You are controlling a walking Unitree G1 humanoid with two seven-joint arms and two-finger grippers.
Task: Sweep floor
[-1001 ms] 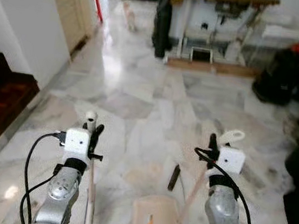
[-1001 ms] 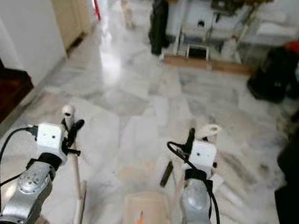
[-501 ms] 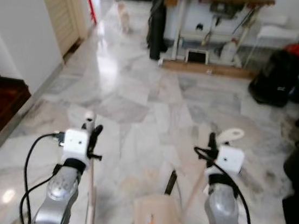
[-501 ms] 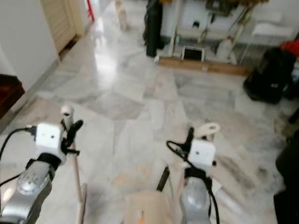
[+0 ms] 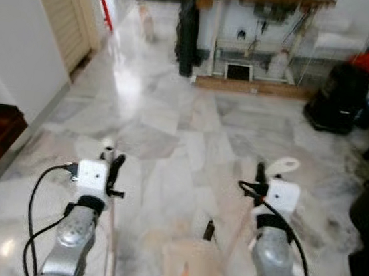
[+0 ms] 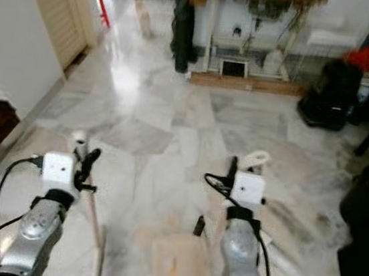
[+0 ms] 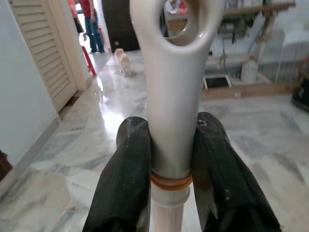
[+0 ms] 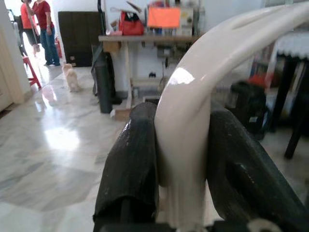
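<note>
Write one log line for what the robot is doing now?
walking, marble floor | left gripper shut on broom handle | right gripper shut on dustpan handle

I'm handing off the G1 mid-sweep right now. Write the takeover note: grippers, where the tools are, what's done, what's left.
Left gripper: shut on the broom handle, near its looped top end; the shaft runs down beside the left arm.
Right gripper: shut on the dustpan handle; the beige dustpan sits low between the arms, just ahead of the robot.
Floor: a small dark object lies on the marble floor just beyond the dustpan. The head views are blurred.
Done: both tools are in hand.
Left: sweep the dark object into the pan, probably; whether finer dirt remains cannot be told. People and a small animal are down the hallway.
</note>
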